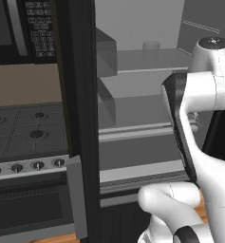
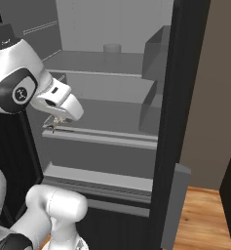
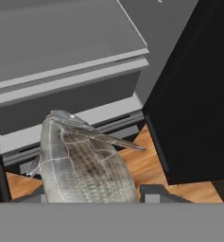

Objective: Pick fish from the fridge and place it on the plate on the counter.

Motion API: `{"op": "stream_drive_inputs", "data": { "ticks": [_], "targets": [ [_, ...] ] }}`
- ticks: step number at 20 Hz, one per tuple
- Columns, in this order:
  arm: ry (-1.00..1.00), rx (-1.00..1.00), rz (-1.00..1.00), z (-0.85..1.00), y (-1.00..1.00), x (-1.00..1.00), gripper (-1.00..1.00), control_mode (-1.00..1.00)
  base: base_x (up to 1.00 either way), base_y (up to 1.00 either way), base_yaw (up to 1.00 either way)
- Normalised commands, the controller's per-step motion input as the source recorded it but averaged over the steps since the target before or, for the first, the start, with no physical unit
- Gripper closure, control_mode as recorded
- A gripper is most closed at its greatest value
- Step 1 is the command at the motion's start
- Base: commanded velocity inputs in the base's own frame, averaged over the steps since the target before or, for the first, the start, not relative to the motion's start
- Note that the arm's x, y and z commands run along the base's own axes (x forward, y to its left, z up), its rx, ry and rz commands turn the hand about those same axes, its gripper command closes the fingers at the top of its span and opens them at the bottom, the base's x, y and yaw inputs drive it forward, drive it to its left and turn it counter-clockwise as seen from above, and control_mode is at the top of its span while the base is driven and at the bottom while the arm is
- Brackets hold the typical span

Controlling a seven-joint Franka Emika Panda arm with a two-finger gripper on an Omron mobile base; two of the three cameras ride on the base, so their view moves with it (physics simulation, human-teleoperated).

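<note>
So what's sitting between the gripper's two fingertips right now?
The fish. In the hand view its grey scaled body fills the gap between the fingertips, with fridge shelves and wood floor behind it.

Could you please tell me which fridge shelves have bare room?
The pale grey middle shelf lies bare between the pincer, which holds the silvery fish, and the grey door bins. The top shelf is bare except for a small grey cylinder.
</note>
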Motion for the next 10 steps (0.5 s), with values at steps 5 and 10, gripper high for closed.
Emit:
{"op": "stream_drive_inputs", "data": {
  "ticks": [5, 10],
  "targets": [
    [0.00, 0.13, 0.17, 0.04, 0.12, -0.11, 1.00, -1.00, 0.00, 0.00, 0.00],
    [0.00, 0.09, 0.21, 0.00, 0.00, -0.19, 1.00, -1.00, 0.00, 0.00, 0.00]
  ]
}}
